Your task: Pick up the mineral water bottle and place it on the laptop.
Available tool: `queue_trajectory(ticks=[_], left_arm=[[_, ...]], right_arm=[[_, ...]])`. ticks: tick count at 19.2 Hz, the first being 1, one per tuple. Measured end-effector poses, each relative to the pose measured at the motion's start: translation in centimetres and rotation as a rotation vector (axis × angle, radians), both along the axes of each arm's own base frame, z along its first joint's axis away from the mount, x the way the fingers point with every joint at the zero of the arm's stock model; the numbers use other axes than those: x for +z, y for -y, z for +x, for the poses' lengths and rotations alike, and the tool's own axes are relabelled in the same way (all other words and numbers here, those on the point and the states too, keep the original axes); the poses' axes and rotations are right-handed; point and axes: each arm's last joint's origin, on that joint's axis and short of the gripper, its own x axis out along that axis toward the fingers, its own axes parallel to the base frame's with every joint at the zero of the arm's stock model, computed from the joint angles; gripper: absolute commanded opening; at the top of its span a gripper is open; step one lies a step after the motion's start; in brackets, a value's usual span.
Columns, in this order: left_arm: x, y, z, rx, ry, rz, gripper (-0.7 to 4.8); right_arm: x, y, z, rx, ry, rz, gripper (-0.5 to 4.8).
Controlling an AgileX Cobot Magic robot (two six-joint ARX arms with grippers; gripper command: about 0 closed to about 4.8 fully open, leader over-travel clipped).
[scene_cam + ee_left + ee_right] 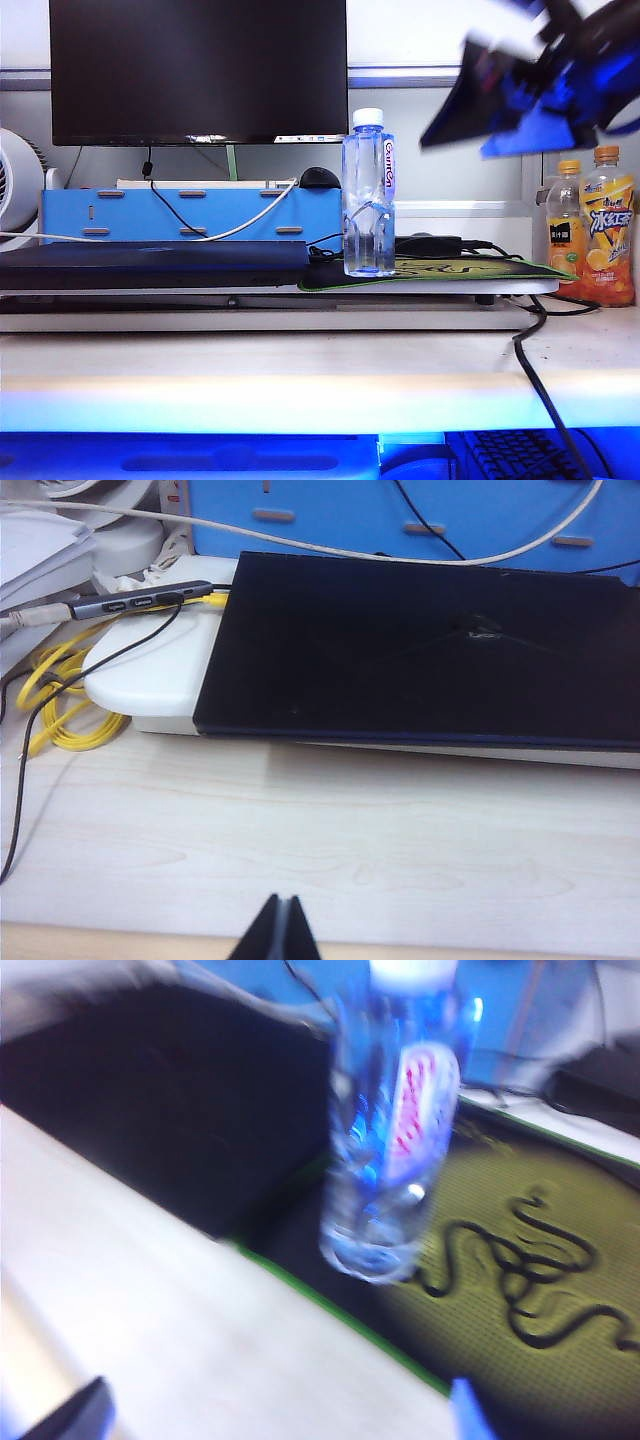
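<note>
Exterior view: the mineral water bottle (368, 195) stands upright on the green-printed mouse mat (470, 270), just beside the right end of the laptop (150, 264), which lies closed and flat on a white stand on the surface (300, 370). The right gripper (530, 95) shows as a blue-black blur high up, to the right of the bottle and well apart from it. A black monitor (198, 70) stands behind, and two orange drink bottles (592, 225) sit at the far right.

Left wrist view: the left gripper (280, 935) hangs over the bare surface in front of the laptop (420, 650), its fingers pressed together and holding nothing.

Right wrist view: the picture is smeared. The bottle (395, 1120) stands ahead on the mat (520, 1250), the laptop (170, 1100) beside it. The right gripper (275, 1410) shows only two fingertips (75, 1412) at the frame's corners, spread wide apart and empty.

The step in hand looks like the approach to the bottle. The next move calls for bringing the spread fingers around the bottle, closing, lifting, then carrying it across onto the laptop's lid.
</note>
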Motion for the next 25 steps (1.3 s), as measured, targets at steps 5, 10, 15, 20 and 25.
queue_trajectory(ticks=[5, 10, 15, 20, 25], left_arm=[[0.0, 0.0, 0.0, 0.0, 0.0, 0.0, -0.02], [0.0, 0.0, 0.0, 0.0, 0.0, 0.0, -0.02], [0.0, 0.0, 0.0, 0.0, 0.0, 0.0, -0.02], [0.0, 0.0, 0.0, 0.0, 0.0, 0.0, -0.02], [0.0, 0.0, 0.0, 0.0, 0.0, 0.0, -0.02]], right_arm=[[-0.7, -1.4, 2.9, -0.207, 0.064, -0.069, 4.79], [-1.3, -3.3, 6.2, -0.119, 0.018, -0.069, 4.79], [-0.6, -5.0, 9.6, -0.09, 0.034, -0.05, 4.79], [-0.3, -6.1, 11.9, -0.049, 0.02, -0.043, 4.79], [-0.4, -8.1, 13.3, -0.012, 0.021, -0.041, 4.79]])
